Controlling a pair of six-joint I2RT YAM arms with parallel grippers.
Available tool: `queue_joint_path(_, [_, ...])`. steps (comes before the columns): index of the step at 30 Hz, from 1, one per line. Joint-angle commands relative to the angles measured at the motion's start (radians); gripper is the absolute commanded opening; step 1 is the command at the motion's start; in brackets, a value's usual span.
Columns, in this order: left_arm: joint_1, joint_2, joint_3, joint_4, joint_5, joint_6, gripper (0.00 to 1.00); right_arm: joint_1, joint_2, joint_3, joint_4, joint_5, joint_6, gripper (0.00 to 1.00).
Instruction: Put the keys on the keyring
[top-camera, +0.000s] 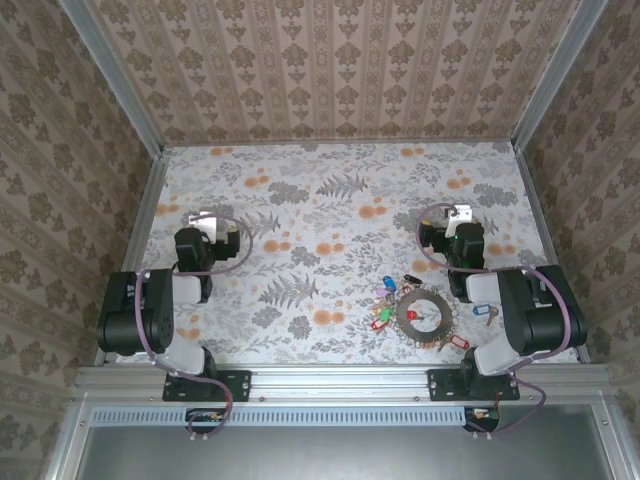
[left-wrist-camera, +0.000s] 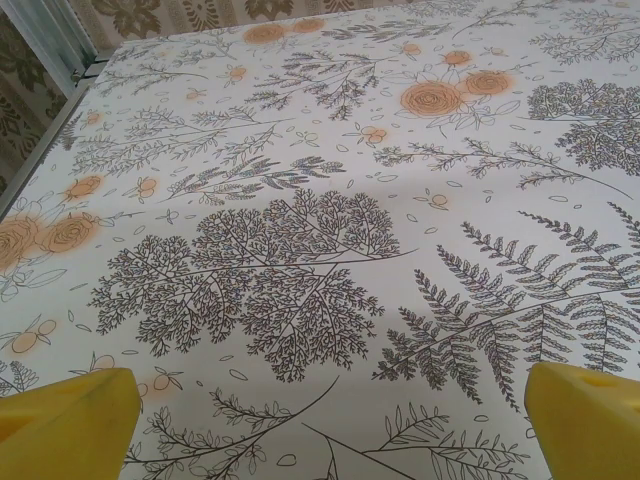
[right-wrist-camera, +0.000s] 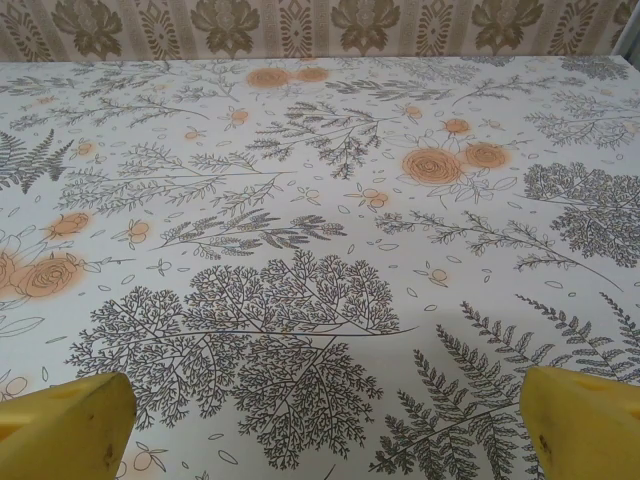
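Lying at near-right edge of table (top-camera: 330, 190): keyring (top-camera: 420, 318) w/ loose keys (top-camera: 481, 313) just beside it. Left claw (left-wrist-camera: 330, 425) & right claw (right-wrist-camera: 325, 425) both wide open, empty.

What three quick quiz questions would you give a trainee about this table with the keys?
1. True or false: the keyring lies on the table closer to the right arm than to the left arm.
2. Pick one. The left gripper and the right gripper are:
A. both open and empty
B. both shut on keys
C. sharing a grip on the keyring
3. Fill in: the loose key lying apart from the keyring, between it and the right arm, carries a ___ tag.

Key: 1 true; 2 A; 3 blue.
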Motion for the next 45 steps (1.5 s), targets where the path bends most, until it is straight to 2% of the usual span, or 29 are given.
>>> queue_joint_path(1, [-0.004, 0.004, 0.026, 0.020, -0.009, -0.021, 1.00, 0.000, 0.002, 0.018, 0.003, 0.014, 0.009, 1.00])
queue_joint_path(26, [0.005, 0.003, 0.027, 0.018, 0.005, -0.029, 1.00, -0.004, 0.002, 0.017, 0.001, 0.006, 0.009, 1.00])
queue_joint_path(32, [-0.001, -0.003, 0.012, 0.041, 0.004, -0.021, 1.00, 0.001, -0.012, 0.007, 0.007, -0.049, -0.018, 1.00])
queue_joint_path(38, [0.001, -0.059, -0.042, 0.098, -0.032, -0.037, 1.00, 0.005, -0.062, -0.006, -0.004, -0.051, -0.025, 0.99])
queue_joint_path(40, [0.008, -0.128, -0.036, 0.023, -0.048, -0.058, 1.00, 0.005, -0.128, 0.026, -0.126, -0.048, -0.016, 1.00])
queue_joint_path(42, [0.018, -0.207, -0.026, -0.074, -0.073, -0.092, 1.00, 0.005, -0.229, 0.122, -0.410, -0.051, 0.013, 1.00])
queue_joint_path(45, [0.023, -0.351, -0.019, -0.205, -0.141, -0.161, 1.00, 0.006, -0.279, 0.272, -0.805, 0.012, 0.140, 1.00])
